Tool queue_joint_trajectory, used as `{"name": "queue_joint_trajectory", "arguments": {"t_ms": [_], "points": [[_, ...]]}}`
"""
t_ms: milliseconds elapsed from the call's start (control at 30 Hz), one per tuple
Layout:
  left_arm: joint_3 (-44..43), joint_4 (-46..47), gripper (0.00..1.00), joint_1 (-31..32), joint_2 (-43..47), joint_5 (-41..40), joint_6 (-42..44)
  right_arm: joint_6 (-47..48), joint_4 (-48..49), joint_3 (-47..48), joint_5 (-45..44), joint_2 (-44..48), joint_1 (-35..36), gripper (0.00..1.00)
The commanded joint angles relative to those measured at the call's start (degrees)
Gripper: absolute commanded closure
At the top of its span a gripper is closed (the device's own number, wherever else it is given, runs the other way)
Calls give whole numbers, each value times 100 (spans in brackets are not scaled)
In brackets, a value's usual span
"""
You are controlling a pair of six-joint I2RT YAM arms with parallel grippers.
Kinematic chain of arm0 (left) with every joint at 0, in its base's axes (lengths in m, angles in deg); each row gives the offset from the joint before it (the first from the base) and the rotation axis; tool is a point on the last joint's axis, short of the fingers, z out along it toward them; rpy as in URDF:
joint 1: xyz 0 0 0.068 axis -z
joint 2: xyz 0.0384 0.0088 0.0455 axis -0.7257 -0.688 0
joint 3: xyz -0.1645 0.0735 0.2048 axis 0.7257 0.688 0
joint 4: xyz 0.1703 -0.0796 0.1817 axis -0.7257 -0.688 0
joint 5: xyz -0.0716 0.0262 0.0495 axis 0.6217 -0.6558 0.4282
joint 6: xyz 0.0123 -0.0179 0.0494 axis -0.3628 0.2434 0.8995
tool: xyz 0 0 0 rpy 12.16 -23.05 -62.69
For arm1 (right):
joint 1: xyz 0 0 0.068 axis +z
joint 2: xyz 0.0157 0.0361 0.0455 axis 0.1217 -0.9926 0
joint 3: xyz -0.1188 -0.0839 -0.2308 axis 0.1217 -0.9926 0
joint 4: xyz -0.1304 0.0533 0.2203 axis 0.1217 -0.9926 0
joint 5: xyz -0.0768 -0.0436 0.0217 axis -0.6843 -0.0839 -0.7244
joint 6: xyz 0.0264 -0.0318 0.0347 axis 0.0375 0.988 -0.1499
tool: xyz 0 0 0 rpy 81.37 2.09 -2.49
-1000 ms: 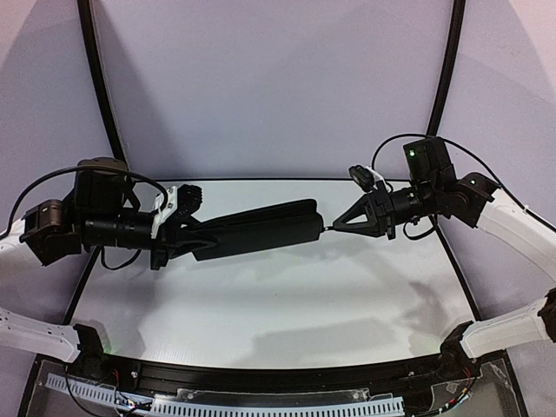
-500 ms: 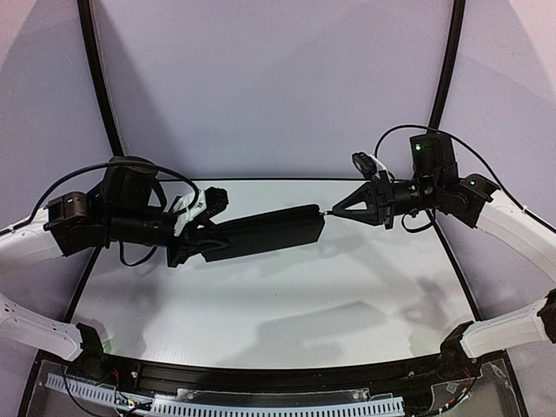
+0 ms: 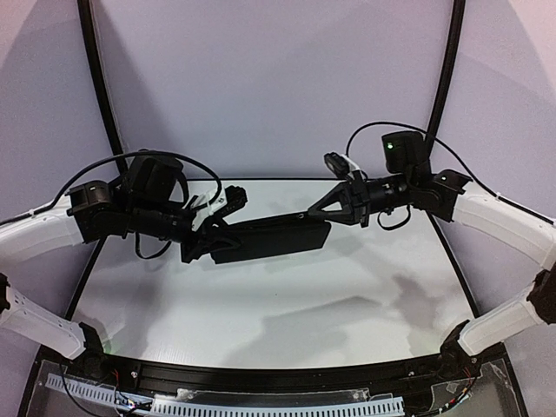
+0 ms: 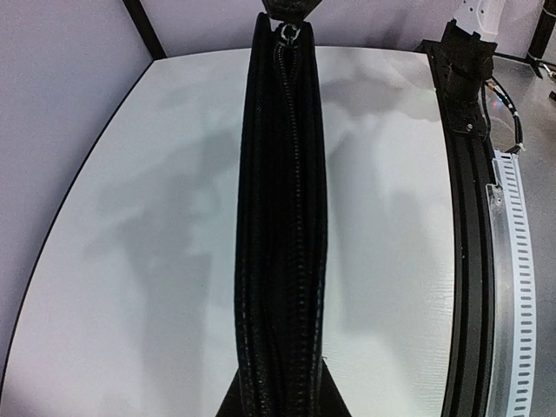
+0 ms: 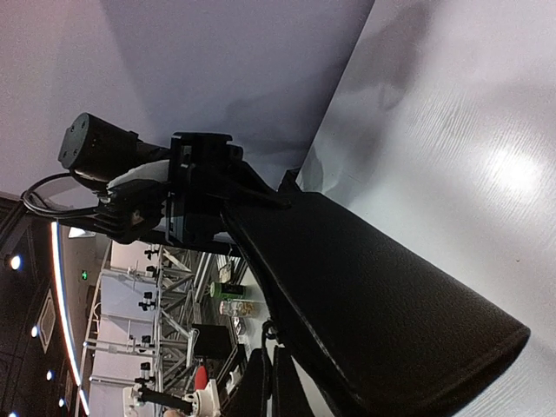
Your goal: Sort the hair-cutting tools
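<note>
While neither comb nor scissors shows in any view, the entry is taken from the container alone.

Item: slim black rectangular zip case [image 3: 278, 234] with a textured skin. It hangs in the air over the far half of the white table [image 3: 261, 313]. Its long axis runs from the left edge toward the right edge, right end slightly higher. It appears to touch the surface nowhere.

Left gripper [image 3: 201, 245]: jaws drawn in on the case's left end, clamping it across its thickness. The left wrist view looks straight along the zipped edge from that hold.

Right gripper [image 3: 313, 211]: fully closed near the case's right end, pinching what looks to be the small metal zip pull [image 4: 287, 33].

Fastening: the zip [image 4: 292, 174] has its teeth meeting along all the length on view. It is judged only slightly drawn so far.

Task's things: two black combs and two silver scissors, none visible to any camera. They are judged to lie inside the case, though this cannot be confirmed.

Progress: early.
- Done: the case is lifted off the table and braced at both ends.
- Left: finish drawing the zip, take the tools out, and lay combs and scissors in separate groups on the table.
- No sorting is evident so far.
</note>
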Motion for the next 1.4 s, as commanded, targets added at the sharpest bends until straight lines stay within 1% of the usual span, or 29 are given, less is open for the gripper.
{"name": "queue_joint_trajectory", "arguments": {"t_ms": [0,67,267,400,567,667,833,967,1033,1067,1200,1267,1300,1333,1367], "points": [[-23,49,99,-27,19,316,-126,294,514,503,144,-236,391,100],[-92,80,99,-24,2,407,-169,405,506,597,15,-410,506,100],[-298,-53,99,-14,-213,458,-209,377,878,875,-123,-942,794,100],[-411,-52,99,22,-356,485,-259,449,896,1153,-150,-1326,980,100],[-543,92,99,90,-523,441,-273,355,1147,1390,-65,-1706,1123,100],[-720,53,99,117,-685,329,-361,438,952,1513,-267,-1824,1164,100],[-1059,-70,99,153,-998,371,-379,416,986,1669,-282,-1975,1220,100],[-963,-149,99,168,-934,306,-336,520,879,1544,-473,-1769,1195,100],[-723,37,92,167,-749,105,-422,433,1012,1437,-534,-1649,1160,100],[-615,138,85,164,-640,-8,-472,367,1111,1348,-542,-1567,1113,100],[42,755,43,166,-22,-593,-733,-49,1601,1012,-471,-1346,966,100],[373,1063,28,162,295,-775,-879,-75,1653,942,-502,-1276,941,100],[443,1165,16,166,421,-867,-944,-75,1654,933,-527,-1246,938,100],[592,1240,7,167,519,-934,-1006,-71,1654,923,-558,-1217,934,100],[670,1297,4,165,612,-1023,-1063,-62,1656,914,-581,-1186,929,100]]}}
